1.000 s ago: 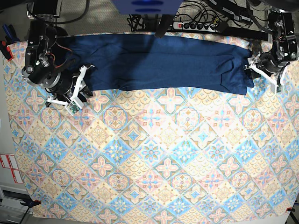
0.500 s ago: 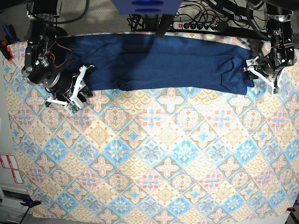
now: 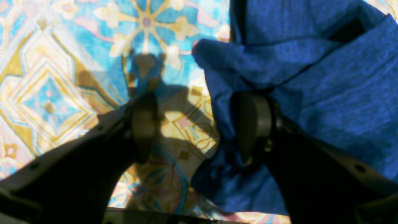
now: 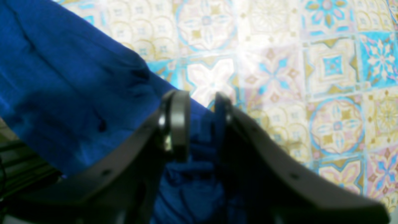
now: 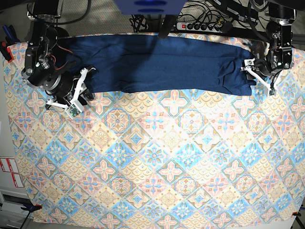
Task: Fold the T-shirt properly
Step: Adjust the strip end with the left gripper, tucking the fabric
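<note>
Navy T-shirt (image 5: 157,64) lies folded into a long band across the far side of the patterned tablecloth (image 5: 157,162). At one end the right gripper (image 4: 202,124) hovers above the shirt's edge, its fingers narrowly apart. At the other, the left gripper (image 3: 192,124) stands wide, one finger (image 3: 252,124) touching the fabric, gripping nothing.

left tool (image 3: 192,127) — jaws wide apart | right tool (image 4: 199,121) — jaws narrow

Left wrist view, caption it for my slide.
Open left gripper straddling the navy T-shirt's edge over tile-print cloth.
</note>
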{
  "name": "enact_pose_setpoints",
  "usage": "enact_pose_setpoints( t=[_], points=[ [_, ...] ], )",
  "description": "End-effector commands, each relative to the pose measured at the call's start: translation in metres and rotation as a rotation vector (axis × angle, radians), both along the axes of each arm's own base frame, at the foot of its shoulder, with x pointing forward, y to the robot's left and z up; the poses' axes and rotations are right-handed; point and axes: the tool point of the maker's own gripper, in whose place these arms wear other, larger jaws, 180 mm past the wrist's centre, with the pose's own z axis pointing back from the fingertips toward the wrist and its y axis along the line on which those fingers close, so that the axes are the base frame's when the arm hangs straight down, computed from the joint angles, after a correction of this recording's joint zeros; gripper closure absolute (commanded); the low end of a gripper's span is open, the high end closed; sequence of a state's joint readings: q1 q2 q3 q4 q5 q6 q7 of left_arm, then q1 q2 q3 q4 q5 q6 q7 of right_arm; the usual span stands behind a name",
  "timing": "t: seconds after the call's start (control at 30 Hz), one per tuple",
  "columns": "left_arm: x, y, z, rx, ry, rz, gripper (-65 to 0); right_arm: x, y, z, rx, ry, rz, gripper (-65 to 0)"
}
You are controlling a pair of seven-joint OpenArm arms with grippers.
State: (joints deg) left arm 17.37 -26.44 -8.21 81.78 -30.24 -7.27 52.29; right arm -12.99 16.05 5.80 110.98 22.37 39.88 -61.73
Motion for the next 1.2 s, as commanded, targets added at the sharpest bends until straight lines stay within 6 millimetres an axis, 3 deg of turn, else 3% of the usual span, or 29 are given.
enact_pose_setpoints(
  t=[0.0,0.13,0.33,0.57,0.7,0.83,1.17],
  points=[
    [-0.006,-0.015,-0.004,-0.048,0.021,-0.02,-39.4,0.008,0.0,0.011,0.01,-0.044,0.007,-13.5],
    [-0.01,-0.033,-0.01,-0.066,0.044,-0.071,-39.3,0.008,0.0,0.012,0.01,-0.046,0.007,-13.5],
    [-0.009,-0.031,-0.009,-0.063,0.041,-0.069,-39.3,0.008,-0.001,0.012,0.007,-0.046,0.006,-13.5],
    [0.01,-0.012,0.037,-0.016,-0.096,-0.048,-39.3,0.008,-0.001,0.012,0.007,-0.046,0.006,-13.5],
    [0.009,-0.006,0.053,0.01,-0.132,-0.049,-39.3,0.008,-0.001,0.012,0.005,-0.046,0.006,-13.5],
    [0.007,0.001,0.053,0.023,-0.125,-0.05,-39.3,0.008,-0.001,0.011,0.005,-0.044,0.005,-13.5],
    [0.007,-0.006,0.056,-0.058,-0.133,-0.029,-39.9,0.008,0.0,0.011,0.008,-0.044,0.006,-13.5]
  ],
)
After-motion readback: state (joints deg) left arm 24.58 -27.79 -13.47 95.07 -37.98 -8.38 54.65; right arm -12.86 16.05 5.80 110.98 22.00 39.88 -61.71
